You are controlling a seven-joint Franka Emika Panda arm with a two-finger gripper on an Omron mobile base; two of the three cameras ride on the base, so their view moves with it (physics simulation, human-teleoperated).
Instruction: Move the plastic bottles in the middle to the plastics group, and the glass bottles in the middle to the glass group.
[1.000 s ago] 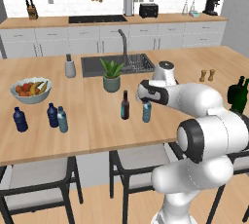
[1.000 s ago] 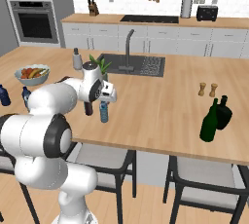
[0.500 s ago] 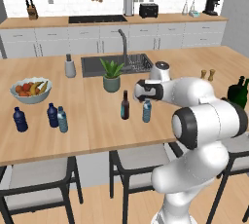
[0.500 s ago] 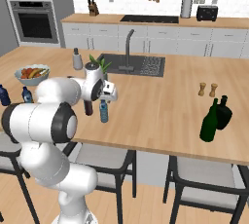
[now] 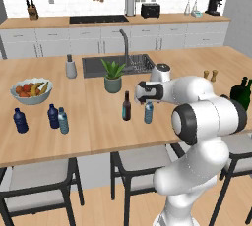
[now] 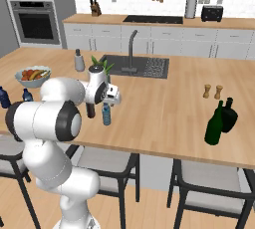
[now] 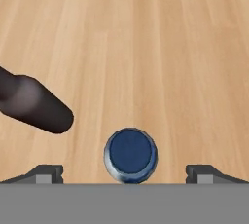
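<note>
Counter (image 5: 88,122), plastic bottle (image 5: 148,112) upright

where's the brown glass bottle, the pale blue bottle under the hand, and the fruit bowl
brown glass bottle (image 5: 126,108), left base view, mid body
pale blue bottle (image 7: 131,154), hand view, top of its cap
fruit bowl (image 5: 30,98), left base view, front wall

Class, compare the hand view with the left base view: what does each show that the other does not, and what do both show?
Hand view alone: the pale blue bottle's dark cap from straight above, between the open fingers. Left base view alone: the fruit bowl, two navy bottles, a second pale blue bottle beside them, and green bottles far right. Both: the wooden counter, the brown bottle and the pale blue bottle under the hand.
</note>
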